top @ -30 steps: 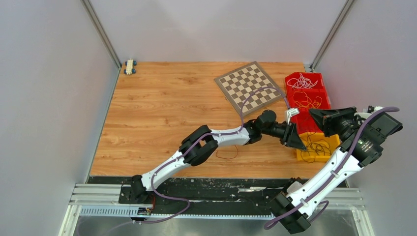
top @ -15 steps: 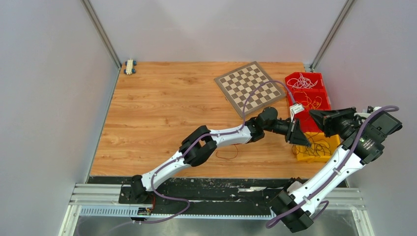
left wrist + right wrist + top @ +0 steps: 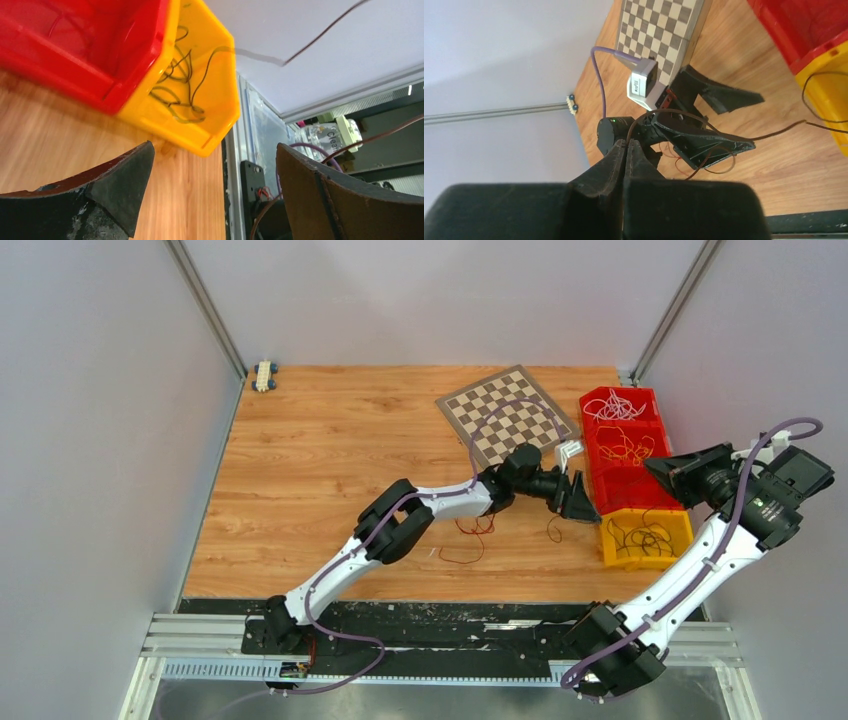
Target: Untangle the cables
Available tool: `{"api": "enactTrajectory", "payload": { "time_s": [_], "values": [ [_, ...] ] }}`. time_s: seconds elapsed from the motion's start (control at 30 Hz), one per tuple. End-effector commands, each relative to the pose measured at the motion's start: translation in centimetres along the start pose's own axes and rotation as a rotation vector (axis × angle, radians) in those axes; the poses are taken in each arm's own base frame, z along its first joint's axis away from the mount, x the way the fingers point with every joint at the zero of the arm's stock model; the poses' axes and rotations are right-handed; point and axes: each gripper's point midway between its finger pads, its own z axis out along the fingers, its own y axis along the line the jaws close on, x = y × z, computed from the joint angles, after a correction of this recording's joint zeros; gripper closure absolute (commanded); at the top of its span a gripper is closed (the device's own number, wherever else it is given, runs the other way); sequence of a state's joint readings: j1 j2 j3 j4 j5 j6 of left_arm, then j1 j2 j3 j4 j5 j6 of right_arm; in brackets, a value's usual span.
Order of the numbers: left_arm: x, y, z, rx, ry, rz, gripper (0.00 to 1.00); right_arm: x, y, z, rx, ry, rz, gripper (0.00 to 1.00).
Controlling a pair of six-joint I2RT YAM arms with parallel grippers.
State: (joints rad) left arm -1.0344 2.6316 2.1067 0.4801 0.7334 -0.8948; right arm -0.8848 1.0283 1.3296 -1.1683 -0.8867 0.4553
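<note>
My right gripper (image 3: 652, 463) hovers over the red bin's near end, and in the right wrist view (image 3: 626, 142) it is shut on a thin dark brown cable (image 3: 774, 134). That cable arcs over my left gripper and runs on towards the yellow bin (image 3: 612, 550). My left gripper (image 3: 583, 503) is open just left of the bins. In the left wrist view (image 3: 215, 150) nothing lies between its jaws, and the brown cable (image 3: 385, 135) passes beside its right finger. Red cable loops (image 3: 465, 540) lie on the table under the left forearm. The yellow bin holds dark cables (image 3: 640, 537).
The red bin (image 3: 598, 475) at the right edge holds white and orange cables (image 3: 620, 425). A chessboard (image 3: 507, 418) lies left of it. A small toy car (image 3: 264, 375) sits at the far left corner. The table's front edge is close to the yellow bin.
My left gripper has pulled left, away from the yellow bin, and opened wider. My right gripper has shifted slightly right. More loose wire now lies by the left forearm.
</note>
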Motion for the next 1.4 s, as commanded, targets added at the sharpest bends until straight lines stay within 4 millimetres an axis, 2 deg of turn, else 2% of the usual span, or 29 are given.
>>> {"api": "enactTrajectory", "payload": {
  "time_s": [0.0, 0.13, 0.27, 0.37, 0.73, 1.0, 1.17, 1.37],
  "values": [
    [-2.0, -5.4, -0.9, 0.098, -0.014, 0.066, 0.00, -2.4, 1.7, -1.0, -0.008, -0.106, -0.176, 1.00],
    [-1.6, -4.6, -1.8, 0.074, 0.002, 0.046, 0.00, -3.0, 1.3, -0.9, 0.000, -0.118, -0.157, 1.00],
    [-1.4, -1.7, -3.7, 0.004, -0.020, -0.042, 0.00, -3.7, 1.5, -1.2, 0.000, -0.141, -0.162, 1.00],
    [-2.0, -0.9, -5.0, -0.014, -0.037, -0.047, 0.00, -4.1, 1.2, -1.4, 0.024, -0.167, -0.188, 1.00],
    [-0.5, 0.5, -8.6, -0.063, -0.018, -0.061, 0.00, -6.6, -0.2, -1.8, 0.095, -0.221, -0.257, 1.00],
    [-0.5, 2.2, -10.3, -0.115, -0.015, -0.065, 0.00, -7.9, -0.4, -3.5, 0.143, -0.248, -0.346, 1.00],
    [-0.6, 2.2, -10.4, -0.118, -0.018, -0.076, 0.00, -8.4, -2.3, -3.9, 0.229, -0.247, -0.415, 1.00],
    [-1.1, 2.1, -10.3, -0.117, -0.029, -0.068, 0.00, -8.1, -5.3, -3.1, 0.293, -0.200, -0.461, 1.00]
  ]
}}
